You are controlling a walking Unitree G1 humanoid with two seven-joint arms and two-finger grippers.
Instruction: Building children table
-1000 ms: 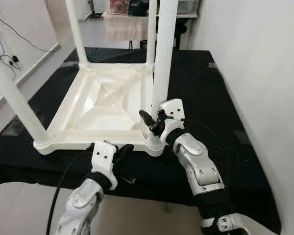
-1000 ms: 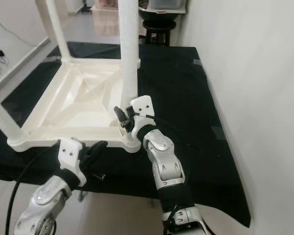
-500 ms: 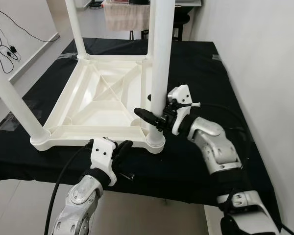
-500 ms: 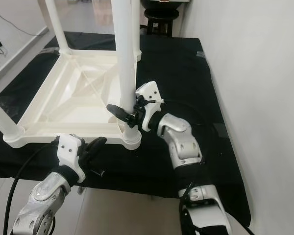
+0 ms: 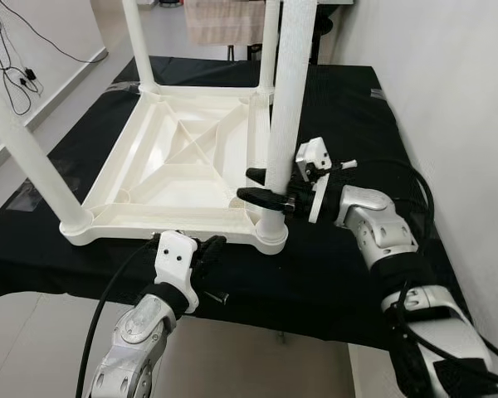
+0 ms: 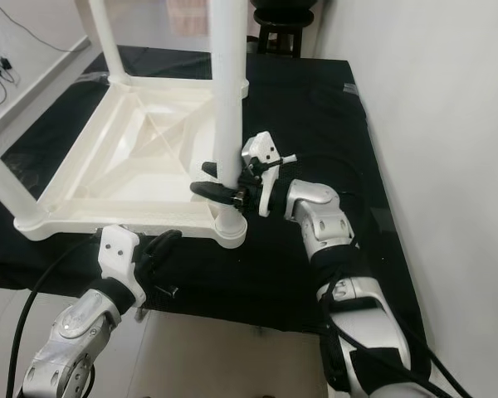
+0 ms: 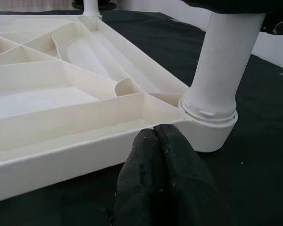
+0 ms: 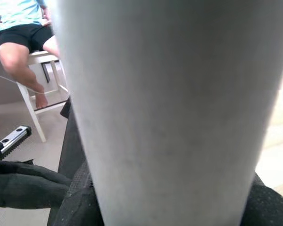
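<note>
A white plastic children's table (image 5: 168, 227) lies upside down on a black-covered work surface (image 5: 349, 274), its legs pointing up. My right gripper (image 5: 261, 186) reaches in from the right and is shut on the near-right leg (image 5: 286, 99), just above the leg's socket (image 5: 272, 237). One black finger (image 5: 256, 197) crosses in front of the leg. In the right wrist view the leg (image 8: 165, 108) is pressed close. My left gripper (image 5: 210, 245) is shut with nothing in it, and its tips (image 7: 155, 137) stand right at the table's near rim (image 7: 75, 150), left of that socket.
Three more legs stand up: near left (image 5: 29, 162), far left (image 5: 139, 41), far right (image 5: 270, 41). A white wall (image 5: 456, 99) runs close along the right. Cables (image 5: 8, 58) hang against the wall at left. A person (image 8: 23, 33) sits on a white stool beyond.
My right arm has swung out to the right, and its gripper has come up from the socket to clasp the leg from the side. The left gripper has stayed put. The camera has shifted.
</note>
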